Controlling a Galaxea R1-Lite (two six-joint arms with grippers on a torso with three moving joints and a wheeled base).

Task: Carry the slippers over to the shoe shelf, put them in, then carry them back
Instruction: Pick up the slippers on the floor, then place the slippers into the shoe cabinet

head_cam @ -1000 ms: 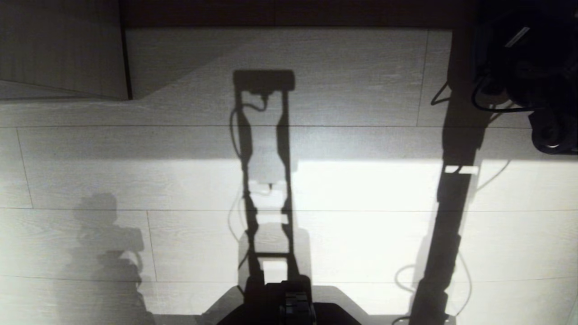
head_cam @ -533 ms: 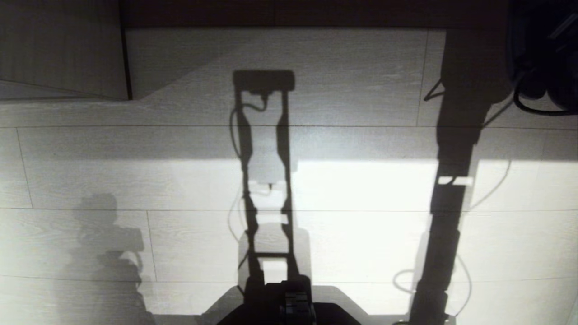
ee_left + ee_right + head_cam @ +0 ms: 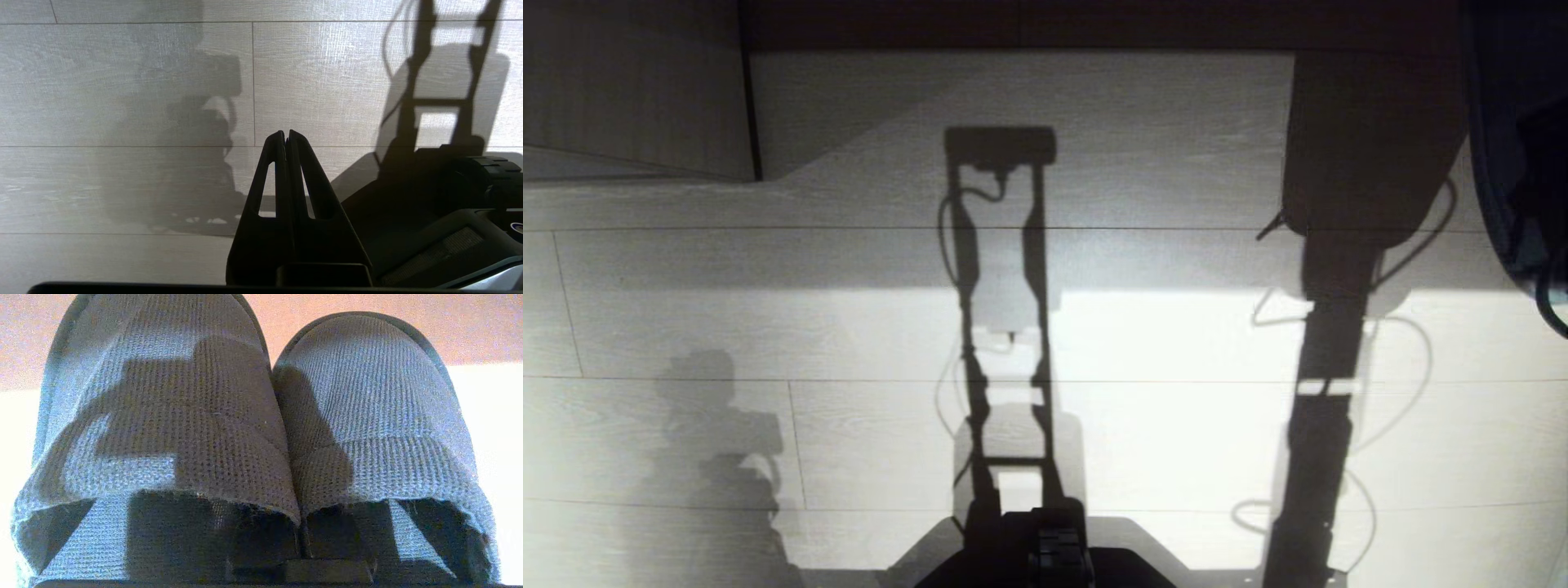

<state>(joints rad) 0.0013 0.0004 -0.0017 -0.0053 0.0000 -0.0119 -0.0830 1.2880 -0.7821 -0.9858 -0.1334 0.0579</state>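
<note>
Slippers: pair of grey-blue knitted-fabric closed-toe slippers [image 3: 282, 416], side by side, touching, toes pointing away from right gripper.
Right gripper: [image 3: 300, 539] jaws clenched on slippers' inner edges.
Left gripper: [image 3: 286, 136] clenched empty, above pale wood-plank floor [image 3: 122, 61].
</note>
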